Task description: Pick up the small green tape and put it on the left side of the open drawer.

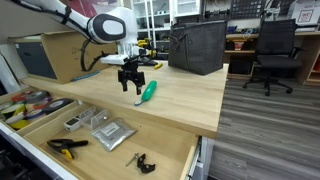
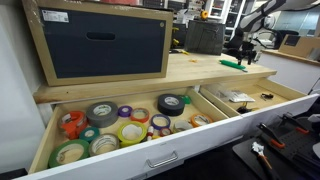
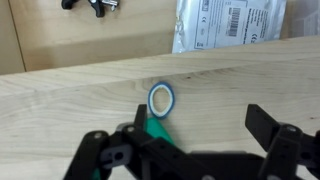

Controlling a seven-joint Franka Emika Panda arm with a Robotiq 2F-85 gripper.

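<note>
The small green tape (image 3: 161,98) is a tiny pale ring with a bluish rim, lying flat on the pale wood tabletop at one end of a larger teal oblong object (image 3: 150,130). In an exterior view the tape (image 1: 138,102) is a small speck at the near end of the teal oblong (image 1: 148,90). My gripper (image 3: 193,118) is open and empty, hovering just above the table, with the tape ahead of its left finger; it also shows in both exterior views (image 1: 130,80) (image 2: 243,50). The open drawer (image 1: 185,158) lies below the table's front edge and holds small tools.
In the drawer are a plastic packet (image 3: 230,25), a black tool (image 3: 90,5) and pliers (image 1: 66,146). A second open drawer (image 2: 45,135) holds several tape rolls. A dark bag (image 1: 196,47) and a cardboard box (image 1: 60,55) stand on the table.
</note>
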